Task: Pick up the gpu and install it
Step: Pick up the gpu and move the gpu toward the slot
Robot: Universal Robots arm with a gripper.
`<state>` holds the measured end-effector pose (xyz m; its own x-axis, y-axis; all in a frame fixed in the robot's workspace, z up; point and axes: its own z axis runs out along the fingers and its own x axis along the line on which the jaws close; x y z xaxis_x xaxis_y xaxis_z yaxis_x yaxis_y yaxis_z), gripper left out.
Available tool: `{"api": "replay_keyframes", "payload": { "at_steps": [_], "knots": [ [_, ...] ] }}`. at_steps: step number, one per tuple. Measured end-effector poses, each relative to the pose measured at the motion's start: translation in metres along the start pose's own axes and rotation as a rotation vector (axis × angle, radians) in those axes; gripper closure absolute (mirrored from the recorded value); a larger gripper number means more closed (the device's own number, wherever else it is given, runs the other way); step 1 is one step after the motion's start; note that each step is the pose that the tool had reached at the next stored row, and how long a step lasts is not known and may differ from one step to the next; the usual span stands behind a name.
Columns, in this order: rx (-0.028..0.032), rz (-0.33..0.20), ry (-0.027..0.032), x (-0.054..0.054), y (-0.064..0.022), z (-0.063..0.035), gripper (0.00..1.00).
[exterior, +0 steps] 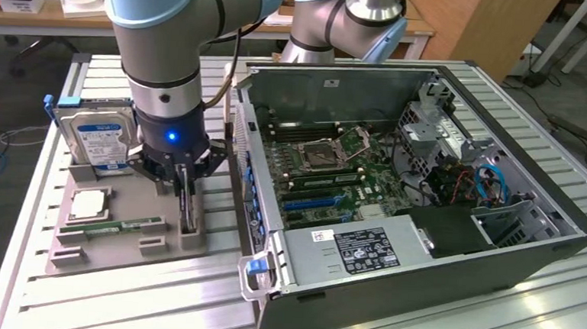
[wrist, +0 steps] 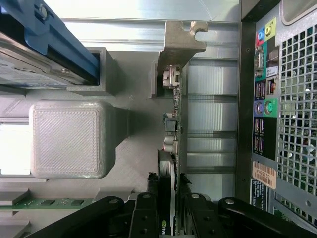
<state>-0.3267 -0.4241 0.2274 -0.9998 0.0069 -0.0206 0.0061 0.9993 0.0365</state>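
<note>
The gpu is a thin dark card standing on edge in a slot of the grey holder tray, just beside the open computer case. My gripper is down over it from above. In the wrist view the gpu runs away from the camera, with its silvery end bracket at the far end. The gripper has its black fingers pressed against both faces of the card. The card still sits in its slot.
On the tray are a blue-labelled hard drive, a green memory stick and a square chip. The case lies open, showing the motherboard with blue slots. Its rear port panel is close beside the gpu. A second arm stands behind.
</note>
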Motion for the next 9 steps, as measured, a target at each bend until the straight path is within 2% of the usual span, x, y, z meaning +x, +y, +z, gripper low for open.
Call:
{"api": "replay_keyframes", "payload": {
  "at_steps": [4, 9],
  "knots": [
    [-0.0003, 0.0, -0.0004, 0.0, 0.0001, -0.0006, 0.74],
    [-0.0001, 0.0, -0.0001, 0.0001, 0.0003, -0.0093, 0.74]
  ]
}}
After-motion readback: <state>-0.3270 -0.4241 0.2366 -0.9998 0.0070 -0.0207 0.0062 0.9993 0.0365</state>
